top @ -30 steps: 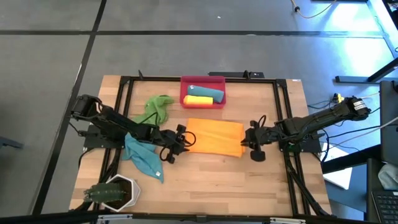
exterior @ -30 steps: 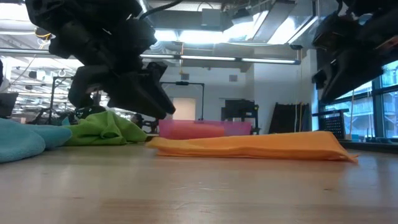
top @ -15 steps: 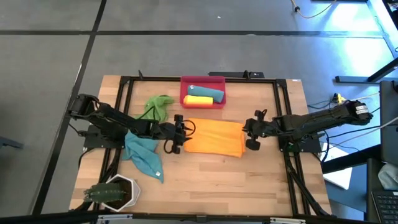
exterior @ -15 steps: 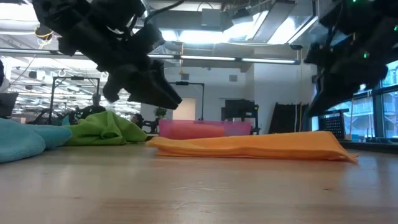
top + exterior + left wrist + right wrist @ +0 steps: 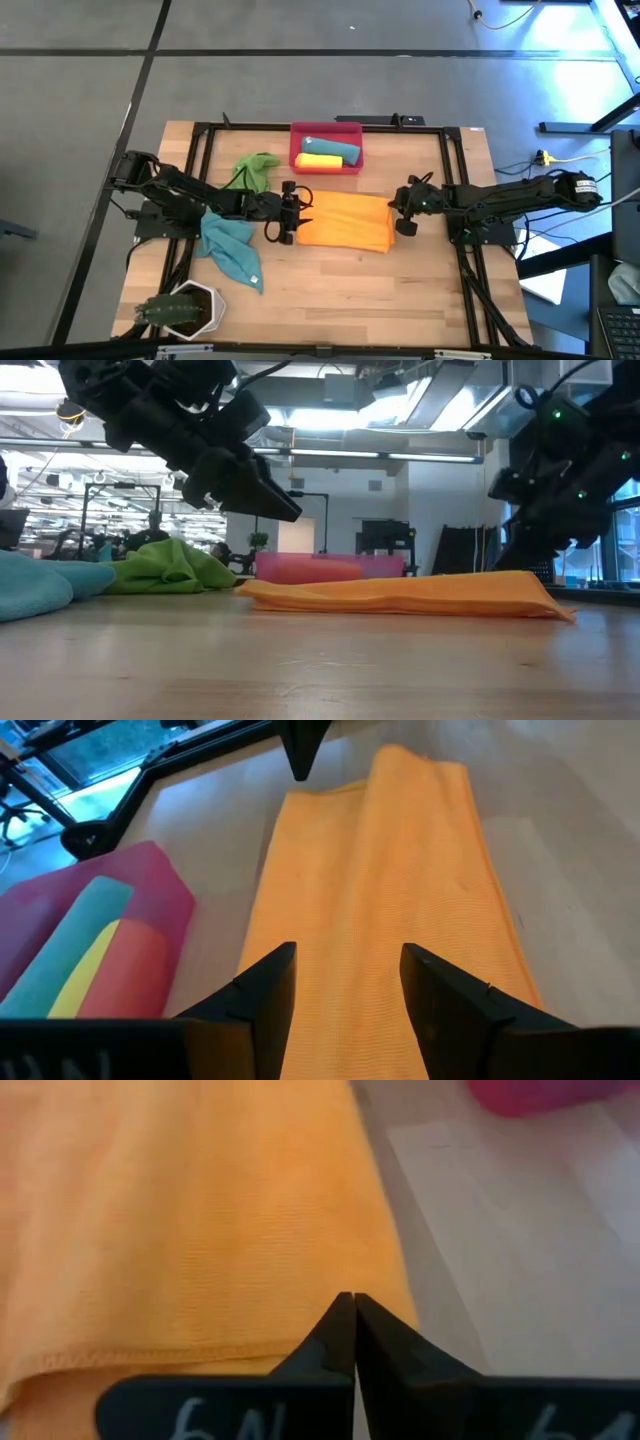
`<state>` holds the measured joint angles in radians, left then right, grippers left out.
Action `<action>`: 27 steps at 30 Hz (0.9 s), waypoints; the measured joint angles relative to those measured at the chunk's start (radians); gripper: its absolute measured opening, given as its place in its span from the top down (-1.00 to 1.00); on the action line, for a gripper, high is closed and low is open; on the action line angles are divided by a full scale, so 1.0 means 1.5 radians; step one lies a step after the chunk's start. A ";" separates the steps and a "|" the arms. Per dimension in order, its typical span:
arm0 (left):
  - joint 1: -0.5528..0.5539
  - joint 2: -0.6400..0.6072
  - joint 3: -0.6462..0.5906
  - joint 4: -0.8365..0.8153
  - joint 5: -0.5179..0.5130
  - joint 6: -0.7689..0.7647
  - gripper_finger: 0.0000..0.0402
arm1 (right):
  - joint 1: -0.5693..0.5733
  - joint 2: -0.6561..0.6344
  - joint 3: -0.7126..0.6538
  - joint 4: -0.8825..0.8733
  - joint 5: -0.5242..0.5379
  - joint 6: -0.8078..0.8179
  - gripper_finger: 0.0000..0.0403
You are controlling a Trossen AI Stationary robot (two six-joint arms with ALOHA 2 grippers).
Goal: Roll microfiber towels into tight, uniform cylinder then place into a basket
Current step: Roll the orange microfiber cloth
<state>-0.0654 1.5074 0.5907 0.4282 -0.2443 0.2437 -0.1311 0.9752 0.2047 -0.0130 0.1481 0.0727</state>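
orange towel (image 5: 345, 221) lies folded flat at the middle of the desk (image 5: 330, 295), long edges running between the two arms. basket (image 5: 326, 147) sits just beyond it at the far edge of the desk, holding a rolled teal towel (image 5: 330, 149) and a rolled yellow towel (image 5: 318, 161) side by side.

left gripper (image 5: 285, 213) is at the orange towel's left end, raised above it in the low view. its fingers (image 5: 262, 992) stand apart, with the cloth showing between them; nothing is held.

right gripper (image 5: 402, 211) is at the towel's right end, near the far corner. its fingers (image 5: 322, 1342) are pressed together at the tips, just over the hemmed edge of the cloth; no cloth is seen pinched between them.

green towel (image 5: 250, 172) lies crumpled to the left of the basket, beside the left arm. blue towel (image 5: 230, 250) lies loose on the desk nearer the front, partly under the left arm. white pot (image 5: 185, 308) with a plant stands at the front left corner, well apart from the towels.
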 joint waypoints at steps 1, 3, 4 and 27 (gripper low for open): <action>0.000 0.000 0.000 0.000 0.000 0.000 0.16 | -0.012 0.000 -0.009 0.018 -0.014 -0.001 0.97; 0.000 0.000 0.000 0.000 0.000 0.000 0.16 | -0.034 0.000 -0.023 0.035 -0.033 0.000 0.97; 0.000 0.000 0.000 0.000 0.000 0.000 0.16 | -0.042 0.000 -0.028 0.035 -0.037 0.000 0.97; 0.000 0.000 0.000 0.029 0.000 0.000 0.16 | -0.141 0.029 -0.032 0.088 -0.184 -0.017 0.99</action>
<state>-0.0654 1.5074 0.5907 0.4714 -0.2447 0.2436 -0.3431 1.0193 0.1562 0.1183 -0.1279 0.0470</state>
